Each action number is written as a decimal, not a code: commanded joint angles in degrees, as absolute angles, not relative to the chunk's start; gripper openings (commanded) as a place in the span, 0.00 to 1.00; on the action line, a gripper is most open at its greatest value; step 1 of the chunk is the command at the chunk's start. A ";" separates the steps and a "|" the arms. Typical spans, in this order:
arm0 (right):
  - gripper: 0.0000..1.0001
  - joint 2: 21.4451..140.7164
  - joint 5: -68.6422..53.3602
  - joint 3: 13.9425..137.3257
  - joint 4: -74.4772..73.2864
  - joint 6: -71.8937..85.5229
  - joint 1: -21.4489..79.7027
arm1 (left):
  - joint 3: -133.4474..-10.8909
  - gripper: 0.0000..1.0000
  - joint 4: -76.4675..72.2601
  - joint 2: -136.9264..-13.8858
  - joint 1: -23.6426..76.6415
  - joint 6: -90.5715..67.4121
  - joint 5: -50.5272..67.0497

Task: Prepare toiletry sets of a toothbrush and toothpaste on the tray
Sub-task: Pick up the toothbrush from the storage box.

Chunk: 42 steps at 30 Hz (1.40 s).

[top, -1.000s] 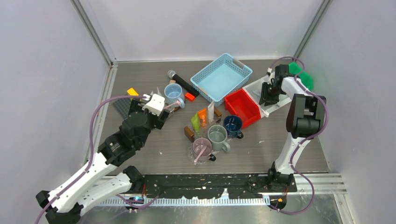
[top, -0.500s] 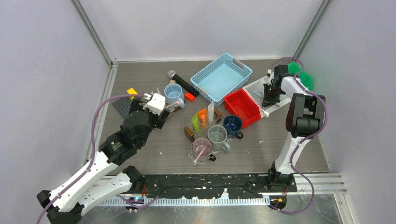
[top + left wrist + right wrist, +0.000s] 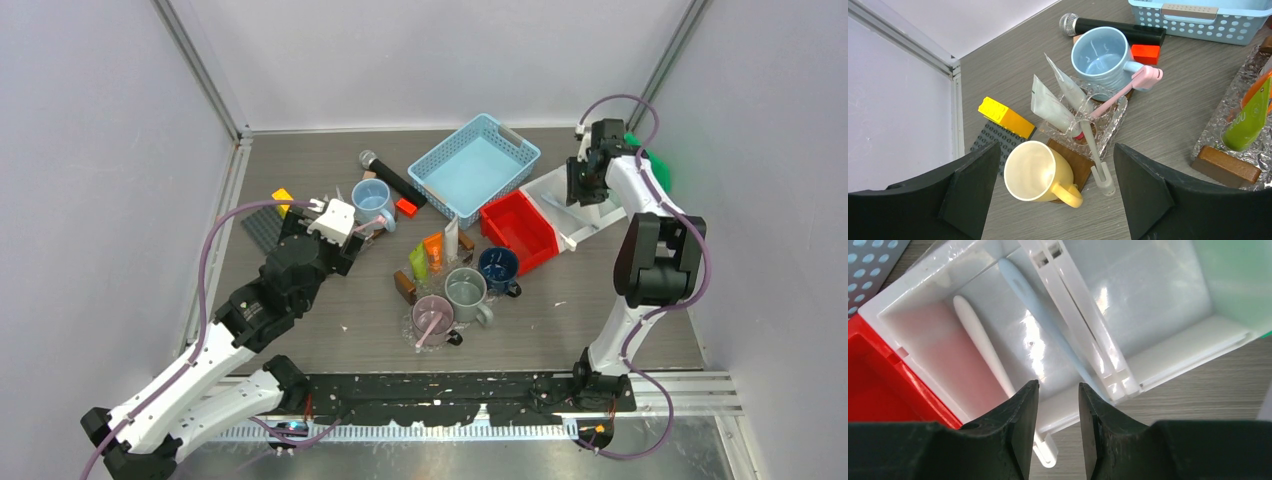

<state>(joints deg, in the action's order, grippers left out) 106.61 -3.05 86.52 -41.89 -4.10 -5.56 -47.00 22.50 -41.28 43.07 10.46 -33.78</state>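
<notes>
The right gripper (image 3: 1056, 395) hangs over the middle of the white bin (image 3: 1148, 280), its jaws only a narrow gap apart and nothing between them. Below it, in the bin's left compartment, lie a white toothbrush (image 3: 982, 345) and a blue toothbrush (image 3: 1045, 322). The blue one is tucked against the divider. The red bin (image 3: 878, 390) sits right beside.

Across the table the left gripper (image 3: 1056, 150) hovers spread wide and empty above a clear tray (image 3: 1113, 117) holding a white toothpaste tube (image 3: 1050, 105) and a pink toothbrush (image 3: 1120, 95), next to a yellow mug (image 3: 1035, 172).

To my eye the step in hand is fetching a brush from the bin. Next, the right arm has to pick one brush, line its jaws across the slim handle and go down. The white one looks easier, lying free of the divider. After that comes a carry to a tray lacking a brush.
</notes>
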 commanded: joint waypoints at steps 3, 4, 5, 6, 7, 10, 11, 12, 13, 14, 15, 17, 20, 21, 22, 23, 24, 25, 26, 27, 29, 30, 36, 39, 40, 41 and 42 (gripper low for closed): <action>0.42 106.90 6.75 88.64 -38.77 -13.00 -2.40 | -46.80 0.86 18.73 -41.30 42.45 9.20 -32.75; 0.42 107.47 7.37 88.62 -38.50 -13.62 -1.85 | -46.76 0.86 18.72 -41.31 42.45 9.23 -32.66; 0.42 107.75 8.48 88.60 -38.06 -14.83 -1.63 | -46.71 0.85 18.72 -41.29 42.37 9.21 -32.64; 0.42 108.32 9.03 88.46 -37.84 -15.37 -1.18 | -46.68 0.86 18.65 -41.28 42.36 9.21 -32.61; 0.42 108.86 9.46 88.21 -37.39 -16.67 -1.03 | -46.67 0.85 18.63 -41.26 42.32 9.22 -32.57; 0.42 109.99 10.55 87.58 -36.37 -18.75 -0.11 | -46.58 0.85 18.46 -41.23 42.28 9.09 -32.44; 0.42 110.66 11.27 87.33 -36.03 -19.54 -0.05 | -46.56 0.85 18.46 -41.28 42.20 9.13 -32.28; 0.42 111.01 11.57 87.17 -35.64 -20.40 -0.01 | -46.50 0.85 18.46 -41.28 42.19 9.08 -32.18; 0.42 111.71 12.19 86.85 -35.40 -20.83 0.79 | -46.50 0.85 18.46 -41.32 42.19 9.05 -32.05; 0.42 112.15 12.47 86.63 -34.82 -21.49 1.32 | -46.49 0.85 18.46 -41.31 42.19 9.05 -32.02; 0.42 112.98 13.33 86.30 -34.64 -21.78 1.82 | -46.43 0.85 18.41 -41.24 42.19 8.98 -31.93; 0.42 114.22 14.37 86.01 -34.38 -22.38 2.22 | -46.36 0.85 18.28 -41.22 42.19 8.91 -31.95; 0.41 115.23 14.05 85.63 -34.06 -22.54 2.34 | -46.32 0.85 18.28 -41.26 42.18 8.96 -31.77; 0.40 115.53 13.99 85.43 -34.08 -22.57 2.34 | -46.32 0.85 18.28 -41.26 42.18 8.92 -31.73; 0.40 115.64 14.00 85.39 -34.07 -22.74 2.40 | -46.32 0.85 18.28 -41.23 42.11 8.96 -31.71; 0.39 115.72 13.99 85.24 -34.09 -22.79 2.45 | -46.32 0.85 18.28 -41.28 42.12 8.96 -31.61; 0.37 115.81 14.00 85.12 -34.03 -22.90 2.45 | -46.32 0.85 18.28 -41.23 42.10 8.83 -31.56; 0.36 115.83 13.94 85.10 -34.02 -22.92 2.46 | -46.32 0.85 18.28 -41.17 42.10 8.87 -31.44; 0.34 115.79 13.86 85.02 -34.08 -22.93 2.46 | -46.32 0.85 18.28 -41.16 42.15 8.88 -31.39; 0.30 115.73 13.87 85.09 -34.14 -22.94 2.44 | -46.32 0.85 18.28 -41.07 42.11 8.83 -31.33; 0.23 115.34 13.70 85.30 -34.70 -22.63 2.44 | -46.30 0.85 18.25 -41.00 42.10 8.76 -31.23; 0.21 114.59 13.53 85.29 -34.98 -22.43 2.41 | -46.24 0.85 18.23 -40.91 42.10 8.77 -31.06; 0.02 110.50 13.18 85.36 -35.89 -19.85 2.46 | -46.65 0.85 17.99 -40.72 42.10 8.67 -28.66; 0.01 108.54 13.71 85.60 -36.91 -17.45 2.46 | -47.43 0.85 18.08 -41.08 42.10 8.51 -26.67; 0.01 108.02 13.89 85.56 -37.22 -16.31 2.46 | -48.05 0.86 18.43 -41.45 42.14 8.34 -25.94; 0.01 106.87 14.50 85.40 -37.24 -15.58 2.46 | -48.60 0.86 18.72 -41.62 42.11 7.95 -25.25; 0.01 106.30 14.94 85.32 -37.30 -14.05 2.46 | -49.20 0.87 18.98 -41.90 42.10 7.61 -24.63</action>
